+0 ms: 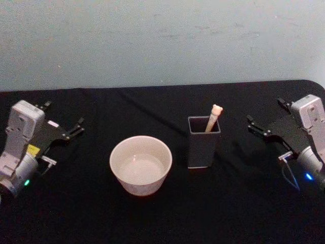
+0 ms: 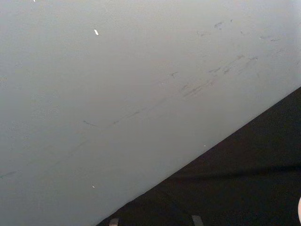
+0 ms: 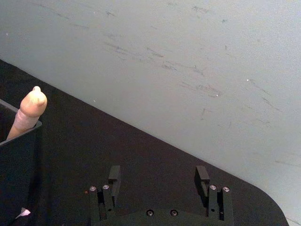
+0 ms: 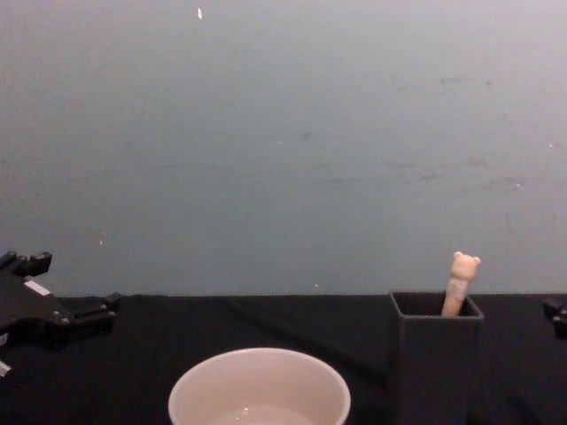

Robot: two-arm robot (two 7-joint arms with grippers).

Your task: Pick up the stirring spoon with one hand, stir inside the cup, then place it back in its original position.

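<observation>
The stirring spoon [image 1: 214,117] stands in the dark square-mouthed holder [image 1: 203,150], its original position. Just its cream handle with the bear head [image 4: 461,281] sticks out; the bowl is hidden inside. The cream-white cup [image 1: 142,185] sits left of the holder [image 4: 434,372], a small gap between them. My left gripper [image 1: 65,114] rests open at the table's left, well clear of the cup [image 4: 259,352]. On the right, my right gripper [image 1: 265,111] is open and empty, apart from the holder. In the right wrist view the open right gripper [image 3: 158,176] faces the wall, with the spoon handle [image 3: 29,113] off to one side.
The black table [image 1: 91,213] runs back to a pale grey-blue wall [image 1: 162,40]. Its rounded far right corner [image 1: 315,84] lies just behind the right gripper. Bare cloth separates each gripper from the cup and holder.
</observation>
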